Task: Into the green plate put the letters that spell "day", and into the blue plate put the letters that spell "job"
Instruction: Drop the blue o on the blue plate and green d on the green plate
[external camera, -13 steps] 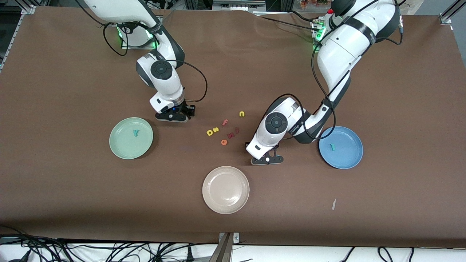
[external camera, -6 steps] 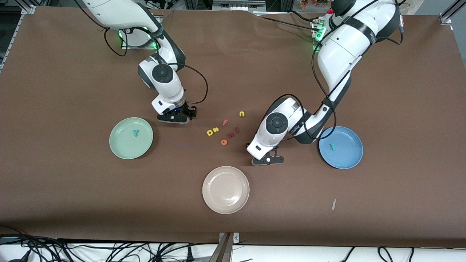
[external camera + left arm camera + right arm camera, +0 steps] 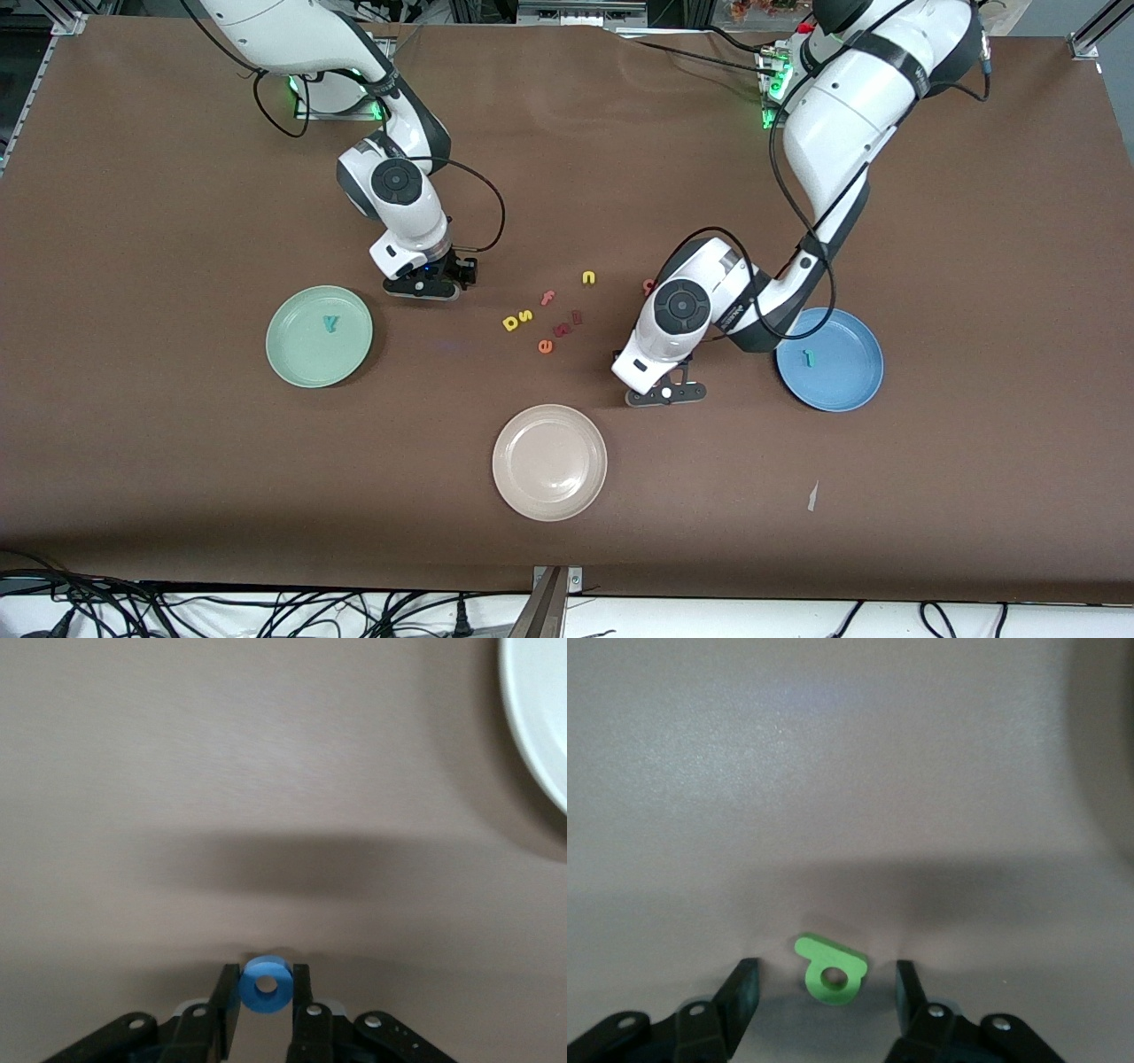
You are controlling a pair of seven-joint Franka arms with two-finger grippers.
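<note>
**Blue ring gripped, green letter framed**

The blue ring o is pinched between the fingers of the left gripper, low over the bare table between the beige plate and the blue plate. The step in hand is judged to be its delivery: a lift and a carry toward the blue plate are called for next. The right gripper is spread wide and set low beside the green plate, with the green a lying flat between its fingers, not yet touched; a closing squeeze is needed there.

In the green plate the teal Y is lying. In the blue plate a teal j is seen. Nothing is seen in the beige plate. The yellow D is left on the table among the spare letters, and a pink letter, probably the b, shows at the left arm's edge.
</note>
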